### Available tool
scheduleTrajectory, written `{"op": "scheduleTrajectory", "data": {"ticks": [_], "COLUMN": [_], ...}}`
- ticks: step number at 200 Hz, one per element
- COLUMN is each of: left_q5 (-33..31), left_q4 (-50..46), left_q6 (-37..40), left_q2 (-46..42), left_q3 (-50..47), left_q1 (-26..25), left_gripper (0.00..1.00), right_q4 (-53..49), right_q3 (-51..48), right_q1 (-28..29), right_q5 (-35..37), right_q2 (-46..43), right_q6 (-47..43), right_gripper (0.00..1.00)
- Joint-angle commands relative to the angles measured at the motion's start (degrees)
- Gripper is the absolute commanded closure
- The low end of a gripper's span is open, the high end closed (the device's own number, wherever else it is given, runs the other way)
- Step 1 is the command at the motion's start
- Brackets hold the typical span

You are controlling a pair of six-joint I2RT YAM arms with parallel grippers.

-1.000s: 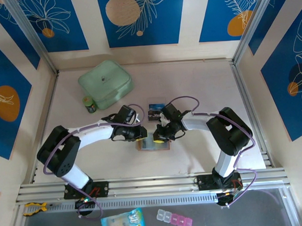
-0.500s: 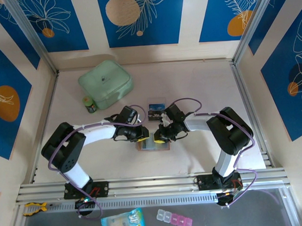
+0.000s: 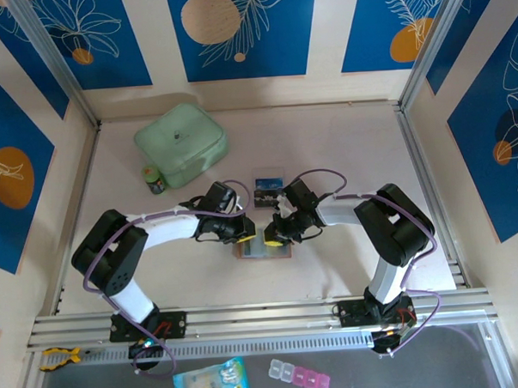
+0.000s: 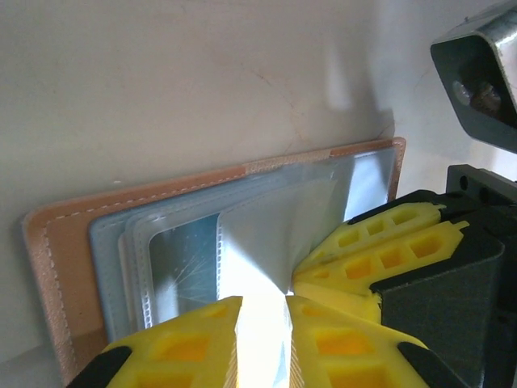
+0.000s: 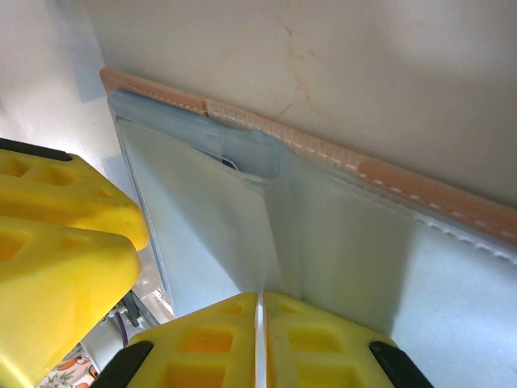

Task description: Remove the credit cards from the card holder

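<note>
My left pincer (image 4: 262, 339) is part open at a pale inner pocket leaf of the open card holder (image 4: 48, 267). My right pincer (image 5: 260, 339) pinches a thin grey leaf there too, jaws nearly touching. Just beyond it, two credit cards lie flat on the table (image 3: 343, 156).

My left claw (image 3: 246, 235) and right claw (image 3: 274, 239) sit nose to nose over the card holder (image 3: 283, 250), with little room between. Two cards lie just behind them. The green case (image 3: 181, 144) and little jar (image 3: 153, 180) block the far left, and the table (image 3: 351, 147) has room on the right.
</note>
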Motion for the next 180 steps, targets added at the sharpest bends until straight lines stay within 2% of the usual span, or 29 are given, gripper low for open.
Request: {"op": "scheduleTrajectory", "data": {"ticks": [1,17,71,127,165,180], "left_q5": [-1.1,-1.3,0.1,1.5,1.6,2.0], "left_q4": [-3.5,-4.1,-2.8,-0.8,-0.7,-0.6], "left_q6": [0.8,0.8,0.2,-0.5,-0.6,-0.8], "left_q2": [-1.6,-1.1,0.8,0.1,-0.6,-1.0], "left_q3": [-0.4,-0.3,-0.1,-0.3,-0.1,0.0], "left_q1": [-0.5,-0.5,-0.5,-0.5,-0.5,-0.5], "left_gripper": [0.74,0.72,0.71,0.82,0.82,0.82], "right_q4": [-0.3,-0.6,-0.7,-0.5,-0.9,-1.1], "right_q3": [-1.2,-1.2,-1.1,-1.1,-0.9,-1.0], "right_q1": [-0.3,-0.4,-0.4,-0.4,-0.3,-0.2], "right_q5": [-0.6,-0.2,-0.4,-0.6,-0.6,-0.3], "right_q2": [0.1,0.1,0.1,-0.7,-1.9,-2.7], "right_q6": [0.7,0.7,0.7,0.6,0.6,0.7], "right_gripper": [0.89,0.89,0.89,0.89,0.88,0.84]}}
